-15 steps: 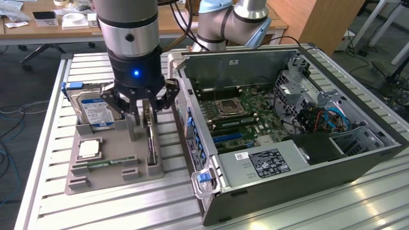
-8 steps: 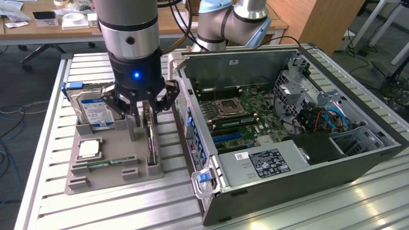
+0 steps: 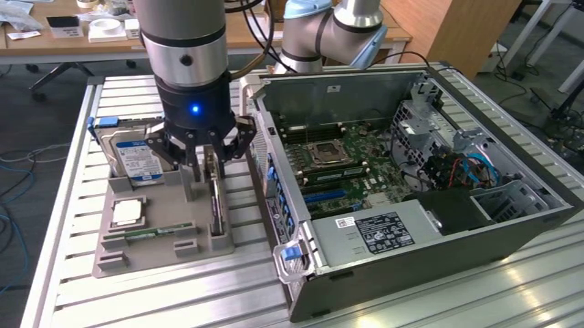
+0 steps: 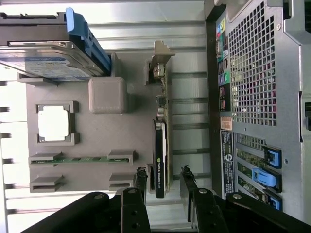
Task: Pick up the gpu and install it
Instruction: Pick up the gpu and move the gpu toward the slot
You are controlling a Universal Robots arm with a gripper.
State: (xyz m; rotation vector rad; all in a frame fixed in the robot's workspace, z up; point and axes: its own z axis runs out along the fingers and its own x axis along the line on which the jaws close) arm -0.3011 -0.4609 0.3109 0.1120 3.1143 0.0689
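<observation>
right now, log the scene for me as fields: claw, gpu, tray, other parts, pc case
claw: open, one finger on each side of the gpu
contact: cannot tell
gpu: standing on edge in the grey holder tray, not lifted
other parts on tray: hard drive, cpu, memory stick
pc case: on its side, open, motherboard exposed, at the exterior view's right of the tray

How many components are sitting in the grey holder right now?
4: hard drive standing at one end, CPU lying flat, memory stick on its long edge, gpu on edge under the open gripper. None seems hidden.
</observation>
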